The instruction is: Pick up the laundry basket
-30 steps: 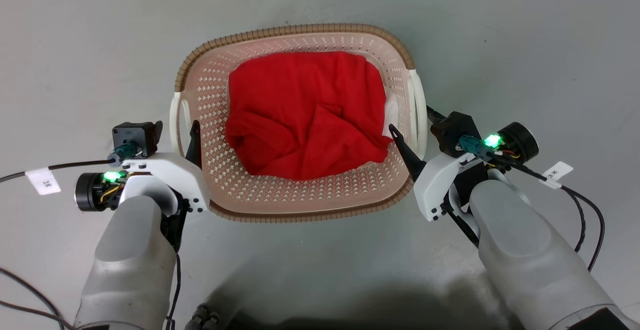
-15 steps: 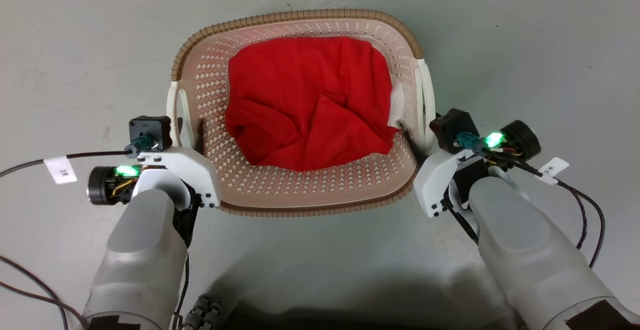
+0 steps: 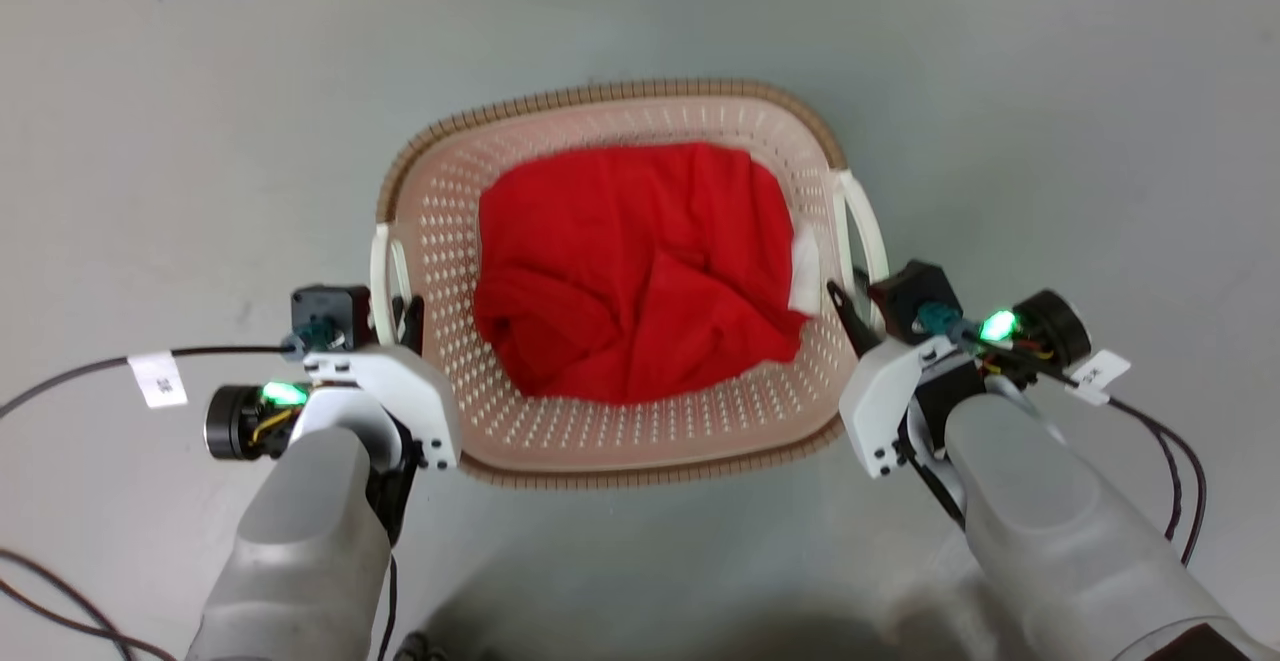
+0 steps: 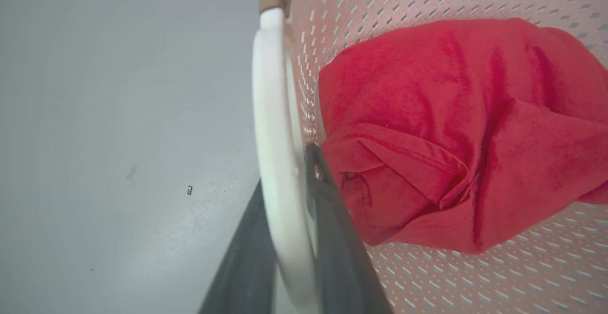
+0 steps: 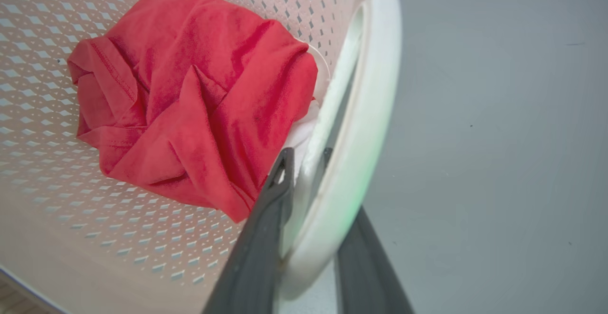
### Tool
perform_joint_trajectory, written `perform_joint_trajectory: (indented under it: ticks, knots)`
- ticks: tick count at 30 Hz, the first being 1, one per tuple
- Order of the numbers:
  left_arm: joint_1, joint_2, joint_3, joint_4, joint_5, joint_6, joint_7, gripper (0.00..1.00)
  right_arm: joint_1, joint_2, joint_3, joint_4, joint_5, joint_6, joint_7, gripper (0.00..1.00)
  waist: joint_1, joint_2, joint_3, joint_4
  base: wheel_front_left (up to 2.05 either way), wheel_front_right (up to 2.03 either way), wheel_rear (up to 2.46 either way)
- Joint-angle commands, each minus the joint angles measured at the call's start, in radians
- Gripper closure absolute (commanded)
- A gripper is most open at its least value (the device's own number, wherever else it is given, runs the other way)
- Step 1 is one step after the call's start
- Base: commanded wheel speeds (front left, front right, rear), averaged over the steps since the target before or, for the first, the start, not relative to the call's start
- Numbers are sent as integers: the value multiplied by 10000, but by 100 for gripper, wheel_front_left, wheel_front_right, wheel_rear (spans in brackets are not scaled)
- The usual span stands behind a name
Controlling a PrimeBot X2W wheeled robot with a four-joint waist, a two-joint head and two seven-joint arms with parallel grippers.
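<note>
The laundry basket (image 3: 620, 431) lies centred before the robot, with grey floor (image 3: 200, 141) around it and a red cloth (image 3: 640, 271) inside. At its nine o'clock the left hand (image 4: 285, 171) pinches the white left handle (image 4: 273, 114) between narrow fingers. At three o'clock the right hand (image 5: 306, 155) grips the right handle (image 5: 375, 90) likewise.

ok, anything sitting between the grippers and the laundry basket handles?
Nothing visible. The left gripper is clamped on the left handle of the laundry basket, one finger each side; the right gripper likewise on the right handle. The red cloth lies inside the basket, not between fingers and handles.
</note>
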Motion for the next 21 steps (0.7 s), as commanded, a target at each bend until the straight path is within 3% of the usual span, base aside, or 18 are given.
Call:
perform_joint_trajectory:
  ticks: [1, 11, 21]
  knots:
    - [-18, -141, -140, -56, 11, -17, -38, 100, 153, 274, 286, -56, -8, 190, -80, 100, 0, 0, -520, -60, 0, 0, 0]
    - [649, -277, -1331, 799, -785, -28, -10, 100, 937, 298, 1574, 643, 1195, 191, -84, 100, 0, 0, -2529, -445, 0, 0, 0]
    - [1192, -221, -2651, 1001, -1848, -41, 832, 100, 1594, 337, 3107, 857, 2893, 202, 447, 100, 0, 0, -4149, -975, 0, 0, 0]
